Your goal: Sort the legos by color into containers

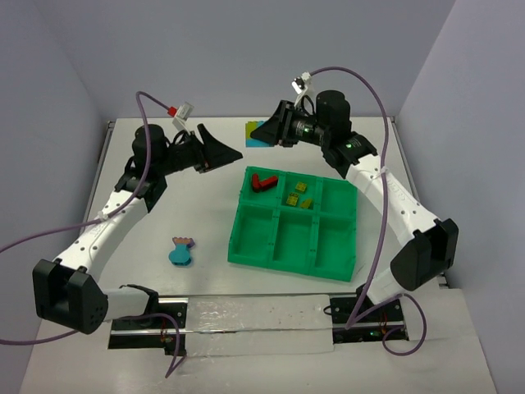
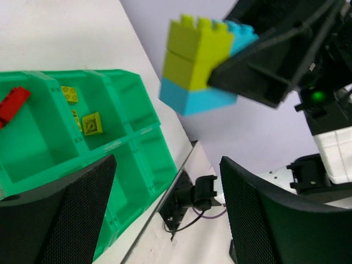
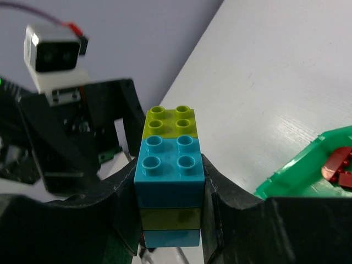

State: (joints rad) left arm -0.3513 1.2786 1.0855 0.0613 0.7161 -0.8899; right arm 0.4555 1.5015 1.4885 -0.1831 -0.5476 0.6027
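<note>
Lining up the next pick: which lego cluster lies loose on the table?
The blue and pinkish plastic brick cluster, left of the bright green plastic tray. The cyan and yellow-green stack is clamped in the right pincer.

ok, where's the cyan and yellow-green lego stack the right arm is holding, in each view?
Top external: cyan and yellow-green plastic brick stack at top centre, at the tip of the right fingers, beyond the tray.
Left wrist: upper centre, pinched by the right fingers.
Right wrist: bottom centre, between its own fingers.
Shared landmark: bright green plastic compartment tray.
</note>
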